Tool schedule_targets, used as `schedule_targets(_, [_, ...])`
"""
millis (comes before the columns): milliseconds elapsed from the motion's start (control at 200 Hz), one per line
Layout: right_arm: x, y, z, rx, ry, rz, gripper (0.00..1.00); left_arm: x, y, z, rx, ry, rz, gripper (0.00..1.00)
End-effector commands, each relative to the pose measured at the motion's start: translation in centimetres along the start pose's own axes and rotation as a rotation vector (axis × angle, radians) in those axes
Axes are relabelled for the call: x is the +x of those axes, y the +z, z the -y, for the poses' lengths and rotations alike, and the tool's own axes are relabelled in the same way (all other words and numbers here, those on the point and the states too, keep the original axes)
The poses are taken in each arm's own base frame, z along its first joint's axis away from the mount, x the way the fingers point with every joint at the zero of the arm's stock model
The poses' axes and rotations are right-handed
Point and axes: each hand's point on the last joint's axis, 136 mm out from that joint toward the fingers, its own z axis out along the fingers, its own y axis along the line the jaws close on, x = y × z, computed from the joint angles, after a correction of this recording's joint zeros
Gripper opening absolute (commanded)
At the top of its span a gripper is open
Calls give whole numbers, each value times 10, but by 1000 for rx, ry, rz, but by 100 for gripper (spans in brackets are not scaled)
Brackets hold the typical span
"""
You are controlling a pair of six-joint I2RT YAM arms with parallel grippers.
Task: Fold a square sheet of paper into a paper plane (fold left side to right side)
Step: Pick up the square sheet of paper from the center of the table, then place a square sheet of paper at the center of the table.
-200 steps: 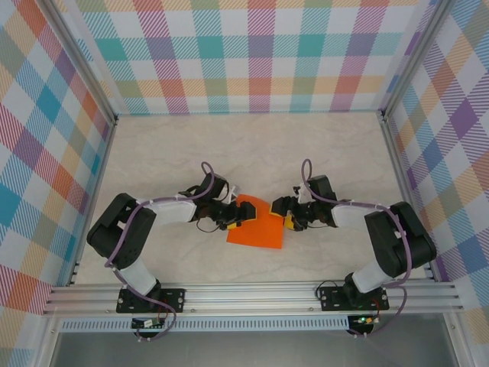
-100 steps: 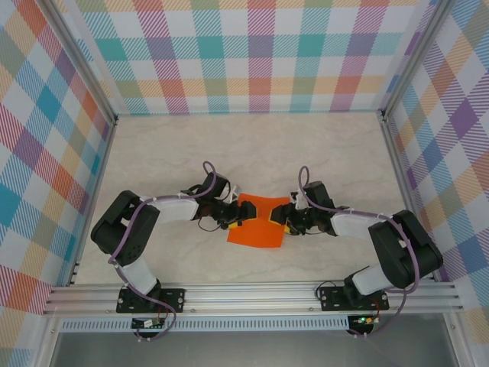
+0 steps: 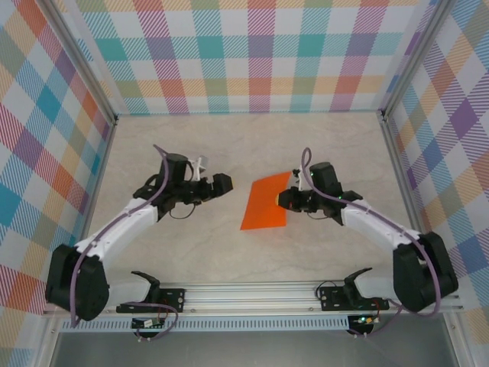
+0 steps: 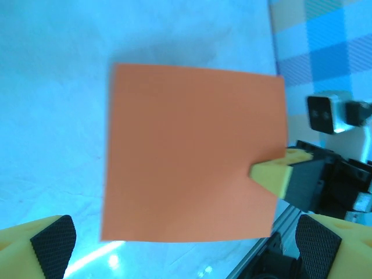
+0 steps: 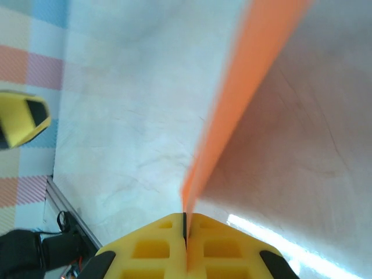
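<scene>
— What is the right tool (image 3: 284, 200) doing?
— It is clamping tight, its yellow fingers (image 5: 165, 229) pressing together on the right edge of the thin square sheet of bright orange paper (image 3: 266, 205). From the right wrist camera the sheet is running away from the fingertips almost edge-on.
— And the left tool (image 3: 221, 183)?
— It is gaping wide and gripping nothing. It is hovering to the left of the sheet, well apart from it, and its black-padded fingers (image 4: 52, 247) are framing the sheet in its own camera.
— How much room is showing around the paper?
— The pale marbled tabletop (image 3: 229, 145) is lying open on every side. The plaid walls (image 3: 252, 61) at the back and sides are standing well apart from the sheet, and the aluminium rail (image 3: 252, 294) is running along the near edge, clear of the sheet's near side.
— How is the sheet looking?
— Flat and plain, all four corners showing. A soft shadow is falling on the tabletop beside one edge, and I cannot tell whether any part of the sheet is touching the surface.
</scene>
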Motion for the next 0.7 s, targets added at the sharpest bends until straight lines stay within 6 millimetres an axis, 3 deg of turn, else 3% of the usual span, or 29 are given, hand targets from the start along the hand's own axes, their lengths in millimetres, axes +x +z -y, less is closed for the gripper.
schedule_targets(0, [-21,-46,-60,-100,-336,51,0,-16,-34,19,37,60,56,100])
schedule_targets(105, [-30,-86,-112,-186,-533,66,0,-29,-54,54,150,164,86,100])
schedule_targets(215, [-35,-123,-164,-294,-669,43,0,-43,-73,104,337,326,140,100])
schedule_targets(300, [-31,-141,-192,-345,-761,2,0,-48,-87,133,443,421,164,100])
schedule_targets(525, [-28,-176,-234,-465,-905,74,0,-39,-113,175,602,547,153,100])
schedule_targets(695, [-31,-177,-234,-459,-919,107,0,-18,-120,196,668,606,106,99])
